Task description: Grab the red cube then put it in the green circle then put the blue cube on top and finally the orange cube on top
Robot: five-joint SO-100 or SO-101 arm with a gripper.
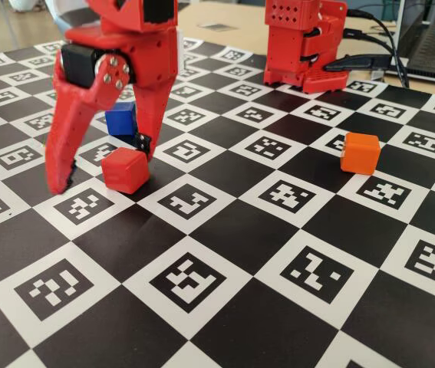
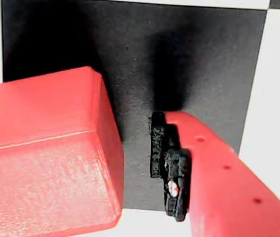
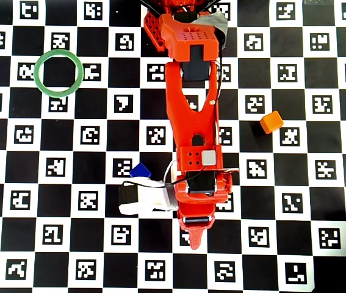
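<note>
The end effector [image 1: 106, 172] is reaching down to the checkered desk [image 1: 278, 253], and its two red fingers are spread wide apart. The red cube [image 1: 126, 169] is sitting on the desk between them. In the fixed view, one long finger [image 1: 65, 130] is standing to the left of the red cube with a gap between them, and the short finger with the black tip [image 1: 142, 144] is just beside the cube's upper right corner. In the wrist view, the red cube [image 2: 48, 153] is filling the left side, and the finger's black pad [image 2: 169, 168] is just to its right with a thin dark gap showing, so nothing is being pinched.

The blue cube [image 1: 121, 119] is sitting right behind the red cube in the fixed view, partly hidden by the end effector. In the overhead view, only a blue corner [image 3: 140, 171] is peeking out beside the arm [image 3: 191, 116], and the red cube is hidden under the arm.

The orange cube [image 1: 360, 152] is sitting well apart from the red cube, far to the right in the fixed view.

The green circle [image 3: 58, 72] is lying flat on the desk, well apart from the red cube, at the upper left of the overhead view, with nothing inside it. The orange cube [image 3: 271, 122] is on the other side of the arm.
</note>
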